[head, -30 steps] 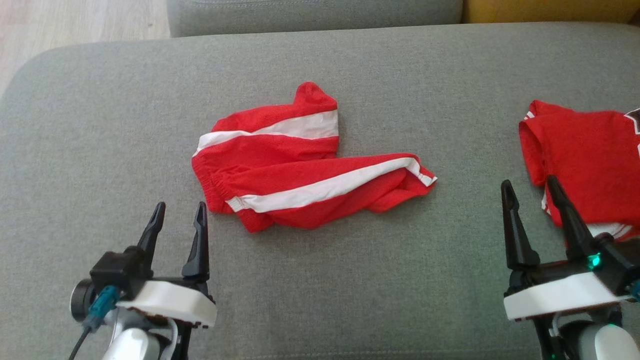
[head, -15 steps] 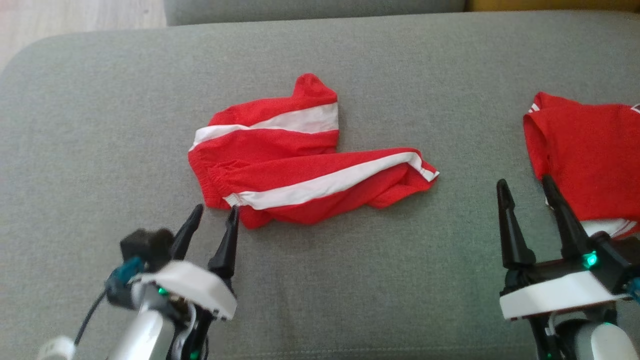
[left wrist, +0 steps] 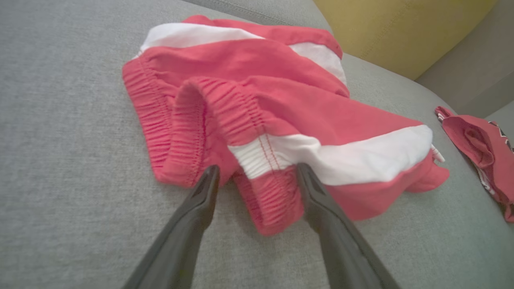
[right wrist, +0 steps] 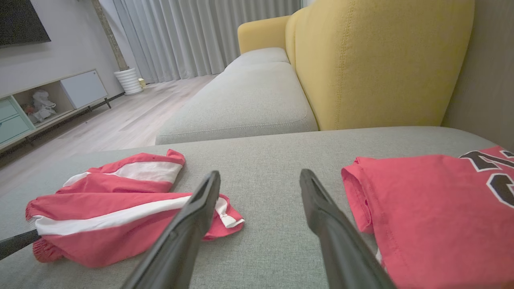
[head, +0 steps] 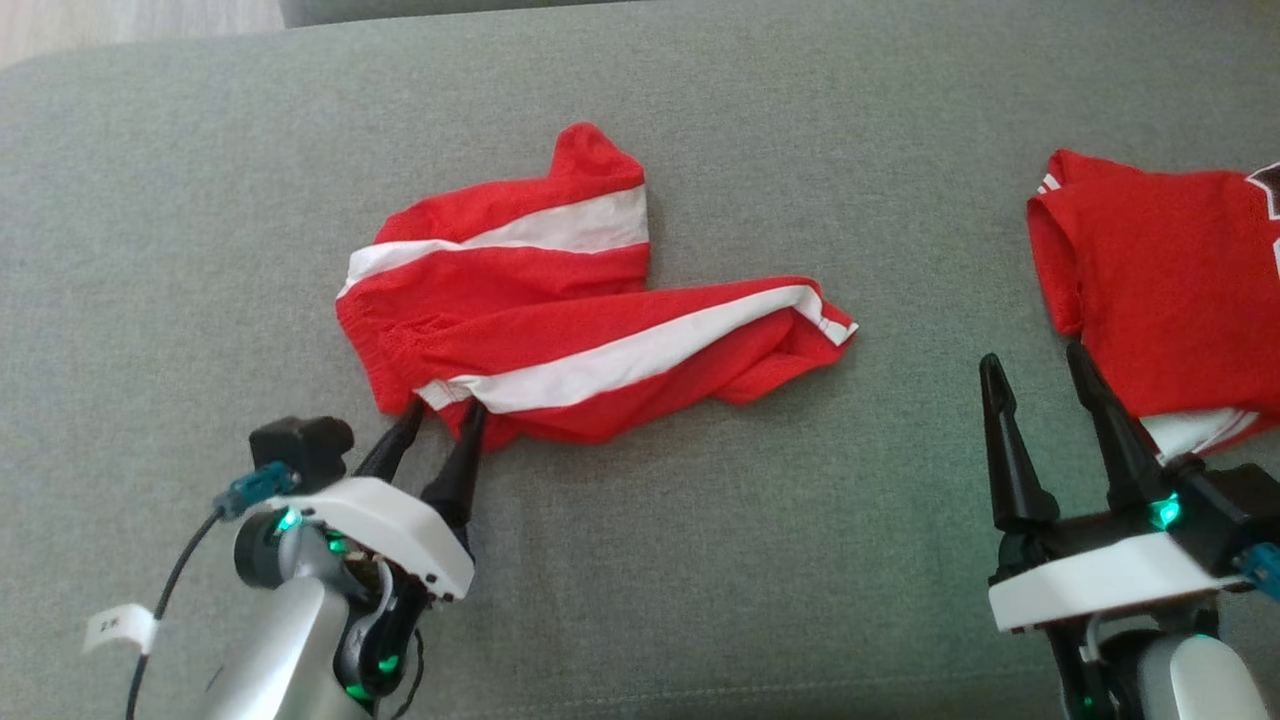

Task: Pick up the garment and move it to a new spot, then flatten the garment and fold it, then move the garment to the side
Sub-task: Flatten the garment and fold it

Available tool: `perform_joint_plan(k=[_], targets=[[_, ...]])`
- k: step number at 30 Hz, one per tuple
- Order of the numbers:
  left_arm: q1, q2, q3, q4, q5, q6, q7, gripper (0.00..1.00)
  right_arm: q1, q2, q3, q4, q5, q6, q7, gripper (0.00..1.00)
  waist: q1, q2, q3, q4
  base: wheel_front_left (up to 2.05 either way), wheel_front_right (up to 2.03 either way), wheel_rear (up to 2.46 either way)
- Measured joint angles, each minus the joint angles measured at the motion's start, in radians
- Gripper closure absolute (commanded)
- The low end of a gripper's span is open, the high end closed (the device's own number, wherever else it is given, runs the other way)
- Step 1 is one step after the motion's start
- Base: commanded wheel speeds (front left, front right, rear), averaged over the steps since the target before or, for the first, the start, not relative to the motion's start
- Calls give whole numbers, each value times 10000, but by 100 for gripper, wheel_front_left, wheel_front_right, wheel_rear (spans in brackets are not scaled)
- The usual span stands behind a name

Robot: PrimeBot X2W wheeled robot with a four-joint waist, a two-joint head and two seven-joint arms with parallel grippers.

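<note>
Red soft-knit shorts (head: 560, 320) with broad white side stripes, crumpled in a loose V on the grey coarse-woven sofa seat (head: 700, 560), roughly mid-seat; gathered elastic waistband (left wrist: 192, 120) ribbed and puckered, turned toward the robot, one leg end bunched to a point on the right. Left tool (head: 445, 407) spread wide, nothing pinched, long dark tapered fingers low at the near-left edge of the shorts; in left wrist view a rolled fold of waistband with the white stripe's end lies between the two tips, touching cloth or just short of it, can't tell. Right tool (head: 1032, 356) also wide apart, holding nothing, over bare seat fabric, well apart from the shorts, just beside a second red piece, a smooth jersey shirt (head: 1160, 270) with dark white-edged lettering, lying fairly flat at the seat's right. Both tools have white shells with green lights. Yellow upholstered backrest (right wrist: 373, 60) with stitched seam behind, pale wood-look floor (right wrist: 132, 120) beyond
</note>
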Motion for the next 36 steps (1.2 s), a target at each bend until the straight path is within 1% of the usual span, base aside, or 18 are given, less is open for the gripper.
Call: perform_joint_plan(k=[2, 5, 8, 13, 14, 20, 25, 26, 27, 28, 32, 36], targets=[[-58, 0, 21, 56, -8, -77, -67, 100, -12, 0, 10, 27, 31, 0, 0, 0, 0, 0, 33, -29, 0, 0, 0], [-69, 10, 48, 52, -6, -71, -299, 100, -97, 0, 50, 234, 15, 0, 6, 0, 0, 0, 82, -41, 0, 0, 0], [-69, 27, 31, 44, 17, -71, -368, 100, -387, -15, 182, 821, -184, 0, 33, 0, 0, 0, 111, 6, 0, 0, 0], [-137, 31, -142, -27, 115, -84, -453, 100, -1182, -443, 788, 2447, -364, 0, 102, 0, 0, 0, 239, 255, 0, 0, 0], [-277, 10, -240, -59, 198, -155, -462, 100, -1711, -637, 1064, 3187, -518, 0, 100, 0, 0, 0, 333, 372, 0, 0, 0], [-799, -109, -412, -56, 359, -217, -646, 100, -3314, -849, 1584, 5060, -754, 0, -272, 0, 0, 0, 584, 760, 0, 0, 0], [-883, -226, -541, 146, 359, -261, -851, 100, -3994, -882, 1762, 6351, -903, 0, -497, 0, 0, 0, 724, 929, 0, 0, 0], [-886, -240, -545, 165, 359, -288, -899, 100, -4086, -878, 1758, 6560, -903, 0, -533, 14, 0, 0, 744, 948, 0, 0, 0], [-891, -255, -548, 173, 359, -293, -911, 100, -4158, -878, 1749, 6727, -903, 0, -631, 60, 0, 0, 763, 966, 0, 0, 0], [-907, -267, -556, 198, 359, -295, -963, 100, -4230, -874, 1743, 6867, -901, 0, -715, 100, 1, 0, 782, 978, 0, 0, 0], [-1023, -278, -556, 228, 359, -332, -1152, 100, -4527, -872, 1668, 7147, -869, 0, -978, 100, 1, 0, 835, 1002, 0, 0, 0], [-1121, -224, -529, 33, 564, -272, -1452, 100, -4675, -878, 1647, 7033, -807, 0, -1258, 100, 0, 0, 774, 966, 0, 0, 0]])
